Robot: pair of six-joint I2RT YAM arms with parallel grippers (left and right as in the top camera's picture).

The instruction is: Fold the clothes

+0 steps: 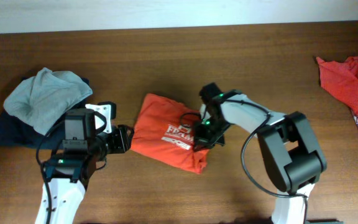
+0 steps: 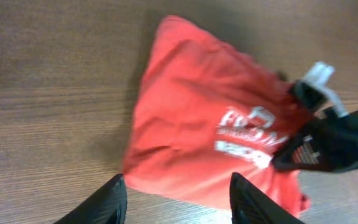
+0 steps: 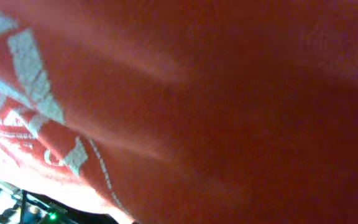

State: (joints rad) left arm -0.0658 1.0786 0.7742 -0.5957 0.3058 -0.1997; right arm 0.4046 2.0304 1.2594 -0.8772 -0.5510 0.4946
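An orange-red T-shirt (image 1: 166,132), folded into a rough square with its white logo facing up, lies mid-table. My left gripper (image 1: 124,138) sits just off its left edge. In the left wrist view this gripper (image 2: 178,180) is open, with only bare wood between its fingers and the shirt (image 2: 197,118) just beyond the tips. My right gripper (image 1: 202,132) is down on the shirt's right side, next to the logo. Red cloth (image 3: 229,93) fills the right wrist view and hides the fingers. A second red T-shirt (image 1: 356,87) lies spread at the table's right edge.
A heap of grey and navy clothing (image 1: 42,102) lies at the far left, behind my left arm. The wooden table (image 1: 166,56) ends at a pale wall along the top.
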